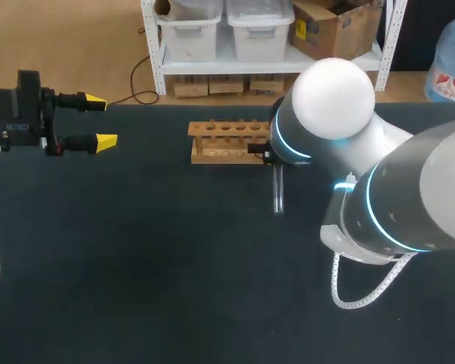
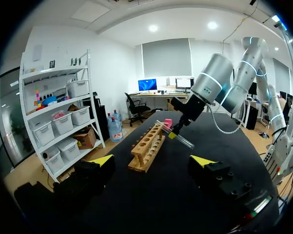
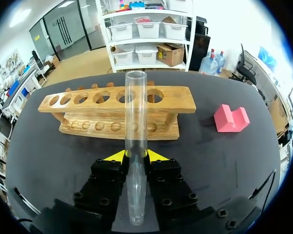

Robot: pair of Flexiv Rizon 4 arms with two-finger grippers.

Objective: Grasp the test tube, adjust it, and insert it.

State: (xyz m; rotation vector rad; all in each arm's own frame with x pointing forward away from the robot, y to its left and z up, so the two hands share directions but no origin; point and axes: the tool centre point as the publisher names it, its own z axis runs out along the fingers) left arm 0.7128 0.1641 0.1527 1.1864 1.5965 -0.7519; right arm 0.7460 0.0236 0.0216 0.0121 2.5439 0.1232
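Glass could be cracked if the test tube (image 3: pixel 136 97), pinched by the right gripper (image 3: pixel 136 155), is knocked against the rack (image 3: pixel 185 103) at 12 o'clock.

No lettering can be read on the wooden rack (image 3: pixel 117 105); none on the test tube (image 3: pixel 136 122) either.

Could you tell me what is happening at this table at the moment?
The right arm's yellow-tipped gripper is shut on a clear glass test tube, whose open end points towards the wooden test tube rack on the black table. The tube is not yet in any hole, and the holes that show look empty. The left gripper is open and empty, well off to the left of the rack. A small pink block lies apart from the rack's end.
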